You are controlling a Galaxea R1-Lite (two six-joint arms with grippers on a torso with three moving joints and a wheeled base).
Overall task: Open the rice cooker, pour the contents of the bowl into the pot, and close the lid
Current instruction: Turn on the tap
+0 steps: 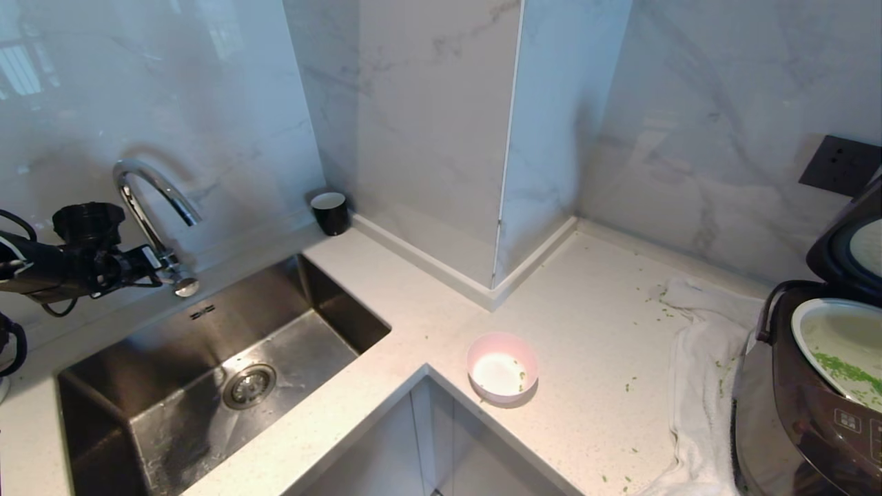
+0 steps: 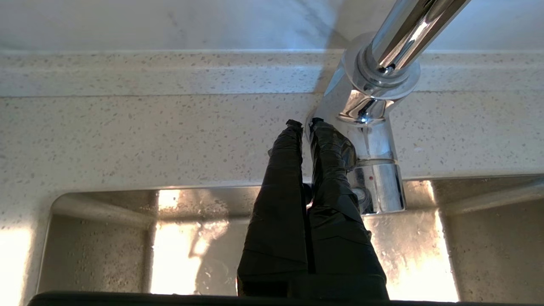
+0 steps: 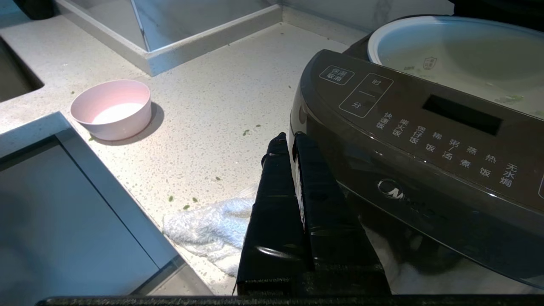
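Right now the rice cooker [image 1: 799,406] stands at the right end of the counter [image 1: 586,331] with its button panel facing the front edge. It is big, dark brown and boxy, with white labels and a small dark display. Its lid [image 1: 851,244] is swung up and back, so the top is open to the ceiling. The thin handle [image 1: 768,310] curves up on the side nearest the bowl.

Inside sits the pot [image 1: 837,344], round and pale, with a thin white rim. The contents [image 1: 847,372], little bright green bits, lie in a stripe inside it. More green bits are scattered on the counter and on the white towel [image 1: 703,386] that lies under and beside the cooker.

The bowl [image 1: 502,366] sits upright near the inside corner of the counter, well apart from the cooker. It is pink outside and white inside, with only a few green flecks in it.

The left gripper [image 2: 306,123] reaches out, tilted down, over the back of the sink [image 1: 207,386], its tip just beside the base of the shiny tap [image 1: 148,207]. Its fingers are pressed together on nothing.

The right gripper [image 3: 287,138] hangs low in front of the cooker, over the towel, fingers squeezed together and empty.

A small black cup [image 1: 330,212] stands by the wall.
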